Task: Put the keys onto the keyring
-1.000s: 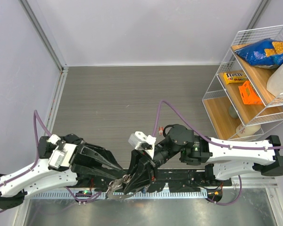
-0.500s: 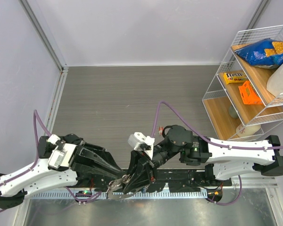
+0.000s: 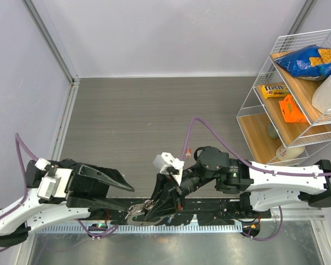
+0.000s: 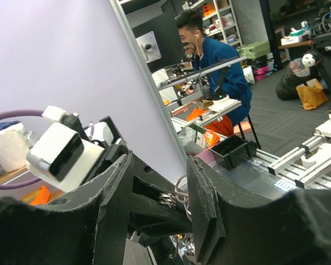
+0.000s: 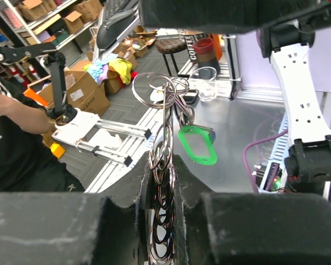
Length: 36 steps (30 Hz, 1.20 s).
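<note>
From above, your left jaws have opened and drawn back leftward, so the keyring hangs from the right jaws alone at the surface's near edge. Left wrist: jaws wide, gripping nothing. Right wrist: jaws pinch the rings, green key dangling; threading likely needs a fresh grasp.

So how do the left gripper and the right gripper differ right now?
The left gripper is open and grips nothing; the right gripper is shut on the keyring. The left gripper points in from the left, the right gripper from the right. Both are black.
</note>
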Tool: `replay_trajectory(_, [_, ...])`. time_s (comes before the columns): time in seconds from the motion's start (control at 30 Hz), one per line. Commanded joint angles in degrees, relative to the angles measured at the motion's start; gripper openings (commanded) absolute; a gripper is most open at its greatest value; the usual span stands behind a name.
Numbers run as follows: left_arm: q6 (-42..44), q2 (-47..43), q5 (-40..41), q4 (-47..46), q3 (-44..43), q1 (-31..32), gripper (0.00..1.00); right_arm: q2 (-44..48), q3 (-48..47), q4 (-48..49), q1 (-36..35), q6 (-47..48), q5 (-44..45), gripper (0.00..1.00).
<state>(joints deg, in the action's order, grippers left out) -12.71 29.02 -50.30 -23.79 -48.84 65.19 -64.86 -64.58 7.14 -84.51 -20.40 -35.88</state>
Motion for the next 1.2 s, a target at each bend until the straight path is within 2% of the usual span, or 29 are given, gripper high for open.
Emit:
replay_trajectory(0.0, [3.0,0.2,4.6,10.2,-4.9,0.3,0.5,3.5,0.0,-0.5,0.2,3.0,4.7,0.06])
replay_trajectory(0.17, [2.8,2.4,7.6,18.7,-9.2,0.2,0.54,5.4,0.4,-2.6,0.2,4.4,8.0,0.06])
replay_trajectory(0.33, [2.5,2.9,11.0,28.0,-13.0,0.2,0.54,7.9,0.9,-6.5,0.2,6.2,14.1,0.06])
replay_trajectory(0.53, [4.4,2.8,15.5,37.3,-15.7,0.3,0.56,9.5,1.6,-8.7,0.2,6.6,17.2,0.06])
replay_trajectory(1.17, [10.9,6.1,21.1,47.0,-16.4,0.1,0.61,10.6,0.1,-17.3,0.2,4.2,32.5,0.06])
